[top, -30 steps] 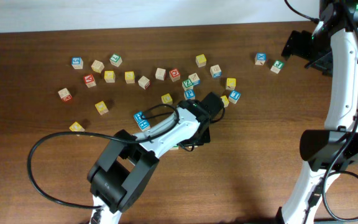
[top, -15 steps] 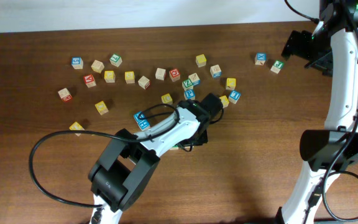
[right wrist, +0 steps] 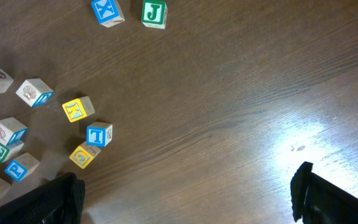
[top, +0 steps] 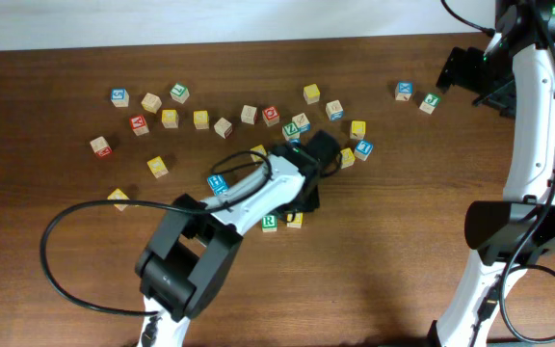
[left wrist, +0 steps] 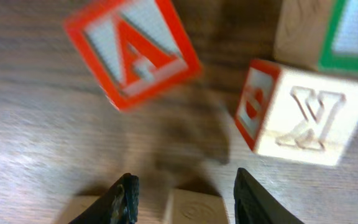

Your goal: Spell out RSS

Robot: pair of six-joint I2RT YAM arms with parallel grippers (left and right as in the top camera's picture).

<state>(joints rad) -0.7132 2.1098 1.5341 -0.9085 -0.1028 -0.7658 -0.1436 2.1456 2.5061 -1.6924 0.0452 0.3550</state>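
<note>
A green R block [top: 269,223] and a yellow block [top: 295,220] lie side by side on the brown table, near the front middle; the yellow block's letter is too small to read. My left gripper [top: 323,154] is beyond them among the scattered blocks. In the left wrist view it [left wrist: 188,199] is open, with a plain wooden block face [left wrist: 194,208] low between the fingers, not squeezed. Ahead of it lie a red A block [left wrist: 132,50] and a carved X block [left wrist: 309,118]. My right gripper [right wrist: 188,199] is wide open and empty, high over the back right [top: 456,69].
Several letter blocks are scattered across the back of the table [top: 200,119]. A blue X block [right wrist: 106,11] and a green J block [right wrist: 154,12] lie at the back right, with a yellow K block [right wrist: 78,109] and a blue T block [right wrist: 98,134] nearer the middle. A black cable [top: 61,260] loops at the front left.
My left gripper has moved slightly back, still near the middle. The green R block and the yellow block beside it, hidden before, now lie uncovered. The right arm has not moved.
</note>
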